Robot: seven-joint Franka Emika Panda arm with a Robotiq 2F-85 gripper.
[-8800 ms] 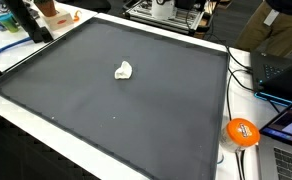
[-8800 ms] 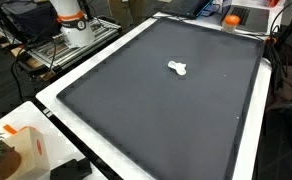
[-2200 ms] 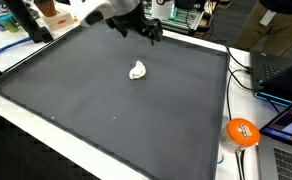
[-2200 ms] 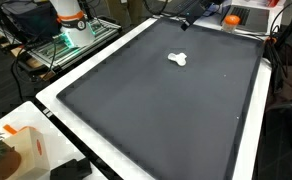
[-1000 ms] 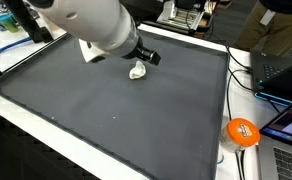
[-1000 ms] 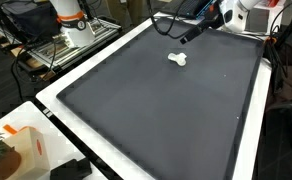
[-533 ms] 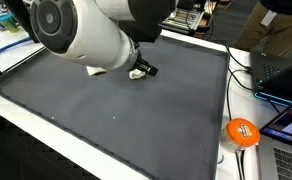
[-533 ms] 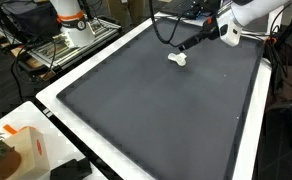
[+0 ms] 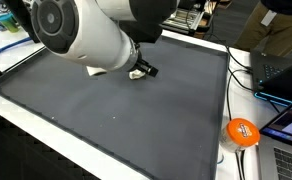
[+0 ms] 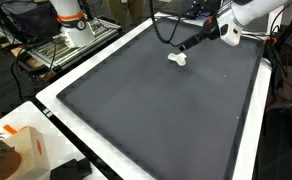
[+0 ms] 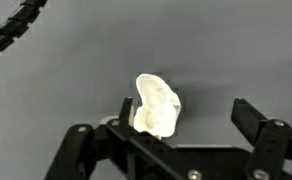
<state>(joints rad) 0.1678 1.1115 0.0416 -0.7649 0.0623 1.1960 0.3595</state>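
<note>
A small crumpled white lump point(image 10: 178, 60) lies on the dark grey mat point(image 10: 156, 110). In the wrist view the white lump point(image 11: 156, 105) sits between my black fingers, close against the left finger point(image 11: 125, 108) and well apart from the right finger point(image 11: 248, 114). My gripper point(image 11: 186, 112) stands open just above the mat, with nothing gripped. In an exterior view the gripper point(image 10: 186, 48) hangs right beside the lump. In an exterior view the gripper hides part of the lump point(image 9: 137, 72).
A white rim point(image 10: 96, 62) borders the mat. An orange round object point(image 9: 242, 132) and laptops point(image 9: 284, 70) lie past one edge with cables. Another robot's base point(image 10: 70, 22) stands on a wire rack beyond another side. A white box point(image 10: 21, 150) is at a corner.
Over the last few seconds the arm swung in low over the mat and brought the open gripper around the lump. For the last half second nothing has moved.
</note>
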